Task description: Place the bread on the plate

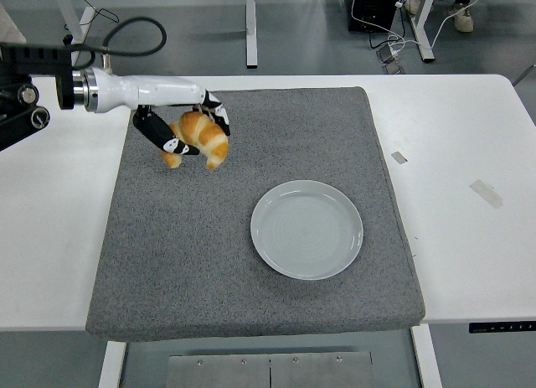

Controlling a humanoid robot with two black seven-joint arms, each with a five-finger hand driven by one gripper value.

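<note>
1. The left hand [182,124] enters from the left edge on a white forearm and sits over the far-left part of the grey mat [251,304].
2. Its fingers are curled and clamped on the bread [201,135], a golden croissant. Black-and-white fingertips [216,106] press on the upper far side of the croissant; the thumb [159,133] crosses its near-left side. The grasp is closed tight around the body of the croissant, with no gap visible between the digits and the crust.
3. The croissant is held with its curved back upward and one pointed end hanging down toward the mat. Whether that end touches the mat cannot be told from this view; the bread appears lifted clear of it.
4. The plate [343,205], pale grey and round, lies flat on the mat, right of centre and nearer the table's front edge. It holds nothing. The bread is well apart from it, up and to the left.
5. The mat covers the middle of the white table [469,137]. Two small pieces of tape [487,194] lie on the bare tabletop to the right of the mat.
6. A black cable [134,38] loops up from the wrist of the left arm.
7. The right arm does not appear in the head view.
</note>
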